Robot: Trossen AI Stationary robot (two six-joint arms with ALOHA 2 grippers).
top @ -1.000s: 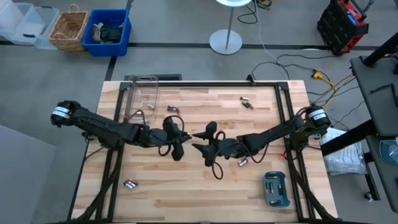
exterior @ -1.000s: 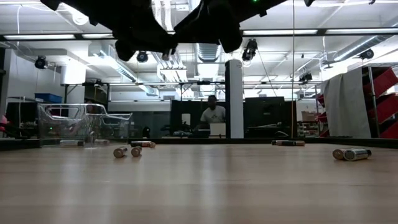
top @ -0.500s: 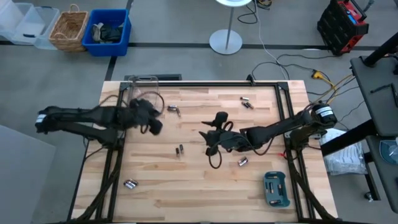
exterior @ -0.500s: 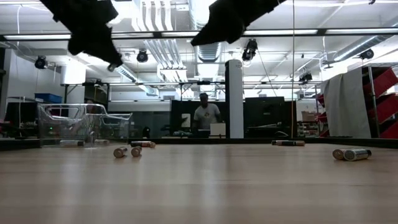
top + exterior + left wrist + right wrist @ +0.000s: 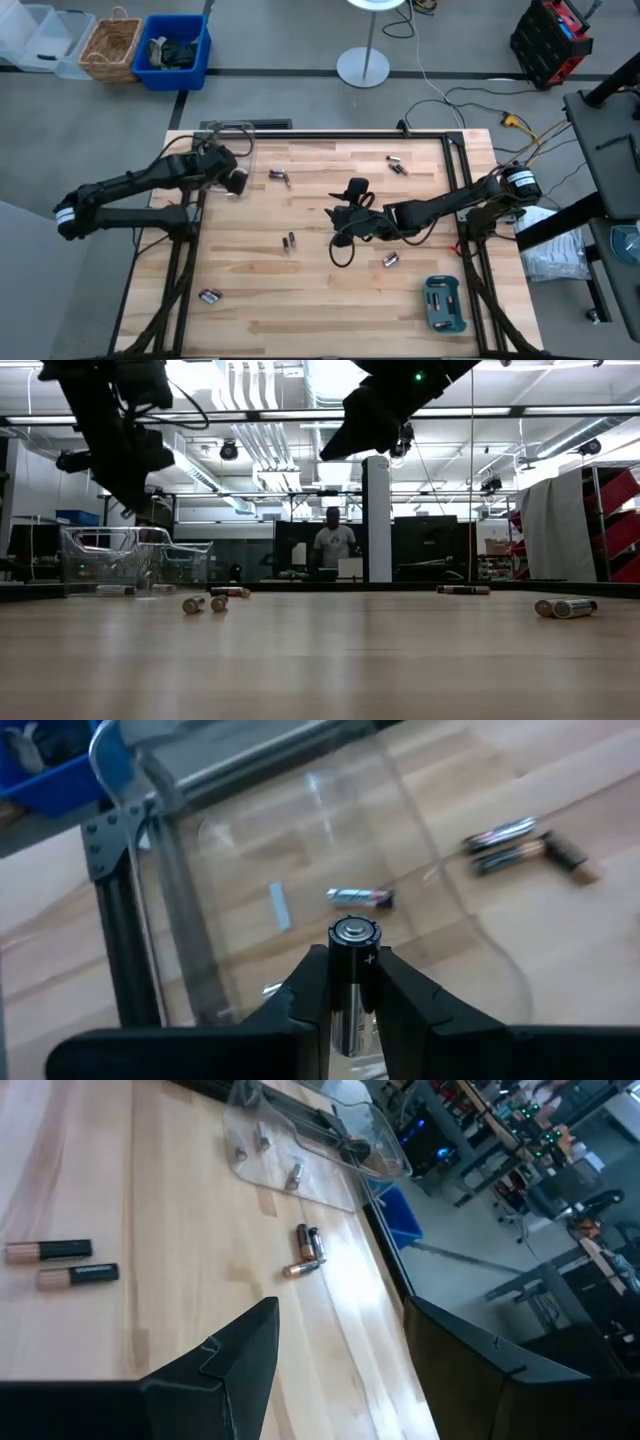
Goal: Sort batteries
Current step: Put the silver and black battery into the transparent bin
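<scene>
My left gripper (image 5: 235,180) hovers at the near edge of the clear plastic box (image 5: 228,150) at the table's far left, shut on one dark battery (image 5: 352,982). The box holds a few small batteries (image 5: 360,897). My right gripper (image 5: 345,215) hangs open over the table's middle with nothing between its fingers (image 5: 240,1355). Loose batteries lie flat on the wood: a pair (image 5: 290,240) near the centre, some (image 5: 279,175) beside the box, some (image 5: 397,163) at the far right, two pairs nearer the front. My left gripper pinches the battery's long sides (image 5: 350,1005) between its two fingers. The battery lies crosswise to the fingers, and its silvery end cap (image 5: 355,930) pokes out from between them. It is lifted clear of the table.
A teal tray (image 5: 444,303) sits at the near right corner. The black frame rail (image 5: 125,920) runs beside the box. Bare wood lies between the scattered batteries. A person (image 5: 332,545) stands in the room far behind the table.
My left gripper has travelled from the table's middle toward the far left, ending at the clear box with the battery. My right gripper has drawn back a little toward the right and far edge. The pair of batteries at the centre, hidden under the grippers before, now shows.
</scene>
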